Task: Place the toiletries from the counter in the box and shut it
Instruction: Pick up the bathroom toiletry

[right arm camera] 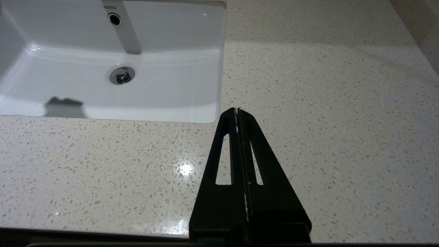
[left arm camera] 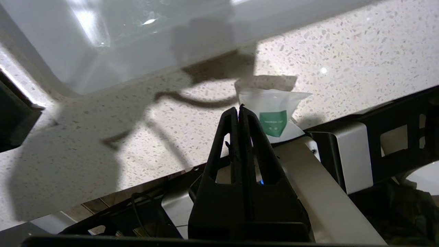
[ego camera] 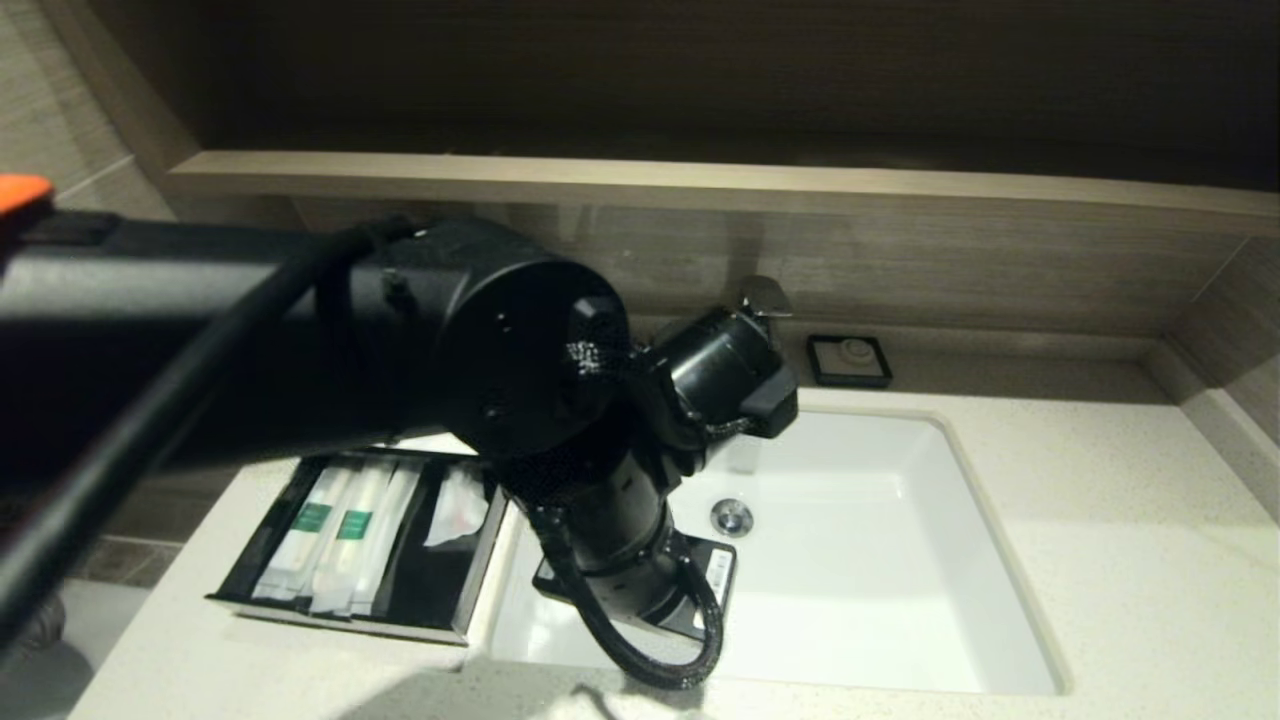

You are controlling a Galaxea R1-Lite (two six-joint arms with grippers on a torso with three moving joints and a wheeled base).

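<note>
My left arm (ego camera: 300, 340) is hogging most of the head view, stretched across the drawer and the near-left corner of the sink (ego camera: 900, 560), so it blocks a good part of the box. The left gripper (left arm camera: 239, 111) has its fingers pressed flat together with nothing between them, tips hovering just beside a packet (left arm camera: 274, 115) with a green label. That one lies on the speckled counter (left arm camera: 343, 51) right at its front edge, and I can't tell which way its long axis runs.

The right gripper (right arm camera: 237, 111) is also squeezed closed and empty, sitting over bare counter to the right of the sink.

Further back, the black box (ego camera: 470, 590) has its drawer pulled out to the left of the sink, with three long packets (ego camera: 340, 535) lying side by side, long axes running front to back. Beyond the sink there's the faucet (ego camera: 765, 295), and a small black soap dish (ego camera: 850, 360).
</note>
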